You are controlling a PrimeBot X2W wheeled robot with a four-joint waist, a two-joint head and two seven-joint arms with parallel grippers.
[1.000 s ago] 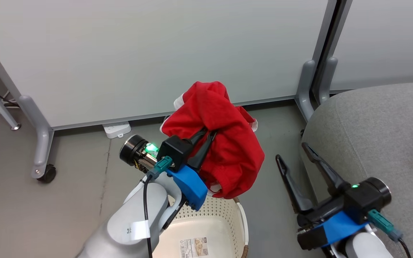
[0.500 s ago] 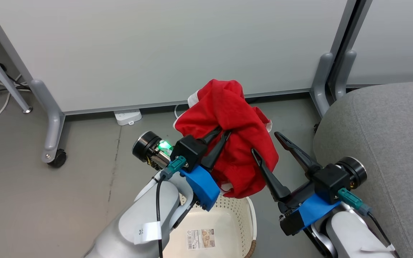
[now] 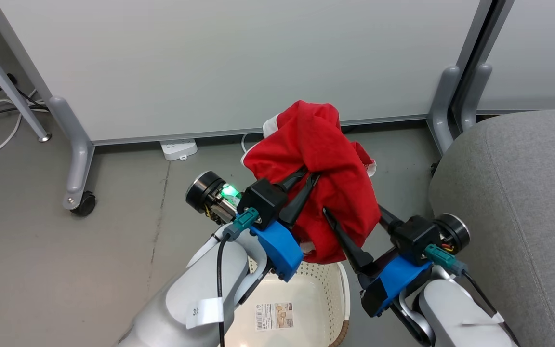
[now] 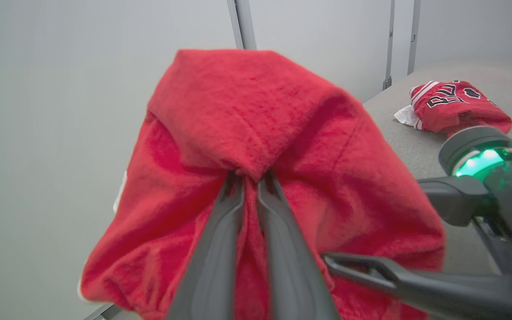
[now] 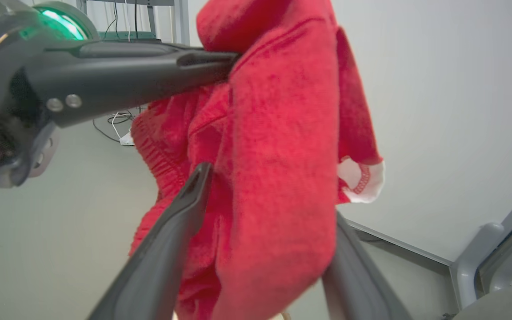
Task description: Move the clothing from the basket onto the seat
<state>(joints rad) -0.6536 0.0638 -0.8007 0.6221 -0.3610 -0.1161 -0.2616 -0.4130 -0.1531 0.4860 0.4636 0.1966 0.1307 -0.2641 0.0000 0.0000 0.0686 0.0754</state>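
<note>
below my arms sits the basket [image 3: 341, 294], a paper label on its floor. above it my left gripper [image 3: 310, 172] is pinched tight on a bunch of the red shorts [image 3: 321, 154], which hang in the air over the basket's far rim. my right gripper [image 3: 352, 212] is spread wide, one finger on either side of the hanging cloth; whether they touch it i cannot quite tell. to the right lies the grey seat [image 3: 523, 193], and on it, in the left wrist view, a red jersey [image 4: 456, 104] with dark lettering. a pale partition [image 3: 234, 62] stands behind.
</note>
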